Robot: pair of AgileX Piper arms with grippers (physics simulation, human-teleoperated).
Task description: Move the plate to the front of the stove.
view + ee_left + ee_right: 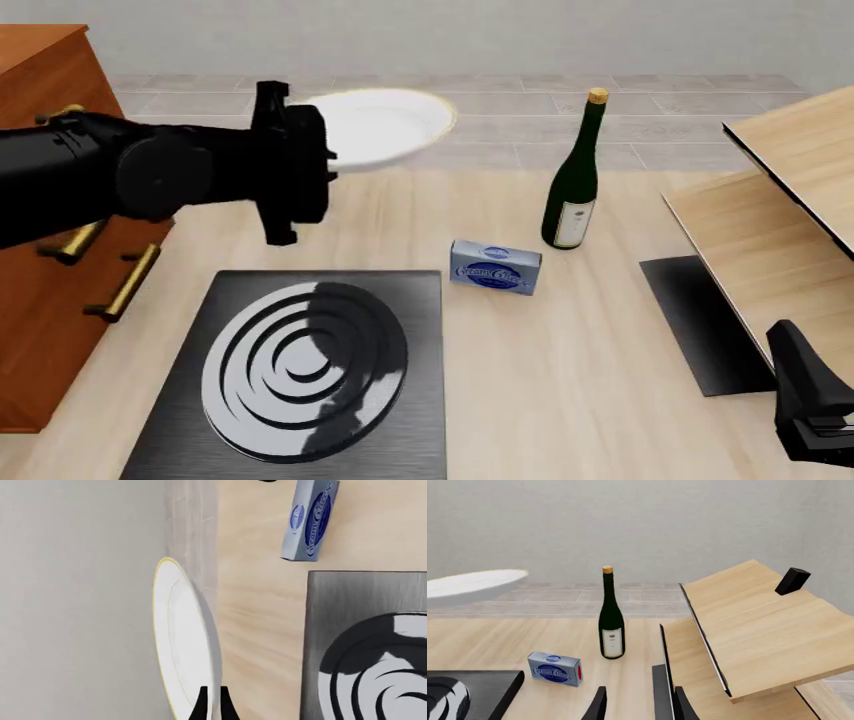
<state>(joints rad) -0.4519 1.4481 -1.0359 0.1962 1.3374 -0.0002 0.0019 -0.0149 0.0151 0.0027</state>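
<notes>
Left claw (212,702) is holding the plate (380,125) by its rim, fingers closed together on the edge; in the left wrist view the two dark fingertips (200,705) are pinching the near edge and the plate is stretching straight ahead of the claw, edge-on, gold rim showing. In the front view the plate is hanging in the air, clear of the table (587,340), sticking out past the left claw on the far side. The stove (300,370) is lying below the left claw and nearer the camera, well apart from the plate; the arm's shadow is falling across its silver rings.

A blue box (495,266) is sitting on the table just beyond the stove's far right corner, off to the side of the left claw and lower. A green bottle (574,180) is standing upright just past the box.

Right claw (640,702) is sitting low at the near right of the table, fingers standing apart, gripping nothing. Ahead of it: the bottle, with the box slightly nearer and leftward. Just beside it on its right, a tilted wooden shelf unit (754,630). A wooden cabinet (54,250) with brass handles is standing behind the left arm.
</notes>
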